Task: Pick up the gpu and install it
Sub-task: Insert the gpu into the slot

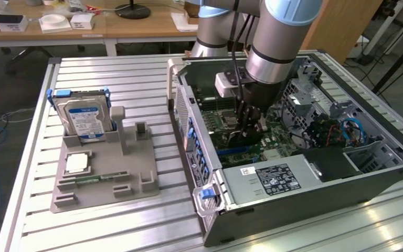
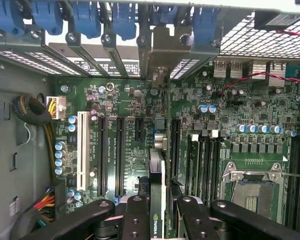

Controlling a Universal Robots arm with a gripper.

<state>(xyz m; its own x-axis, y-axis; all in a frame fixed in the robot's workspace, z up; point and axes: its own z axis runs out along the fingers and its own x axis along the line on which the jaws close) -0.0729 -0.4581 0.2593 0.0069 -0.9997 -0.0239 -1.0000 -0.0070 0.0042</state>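
Black pincer (image 2: 157, 220) fingers (image 2: 135, 220) clamp the gpu (image 2: 156, 182), held edge-on and upright above the motherboard (image 2: 225, 115), beside the long black slots (image 2: 119, 150). Whether its lower edge touches a slot cannot be told. In the exterior view, the arm (image 1: 275, 37) reaches straight down into the open computer case (image 1: 327, 178) on the bench (image 1: 117, 220), its wrist hiding most of the card.
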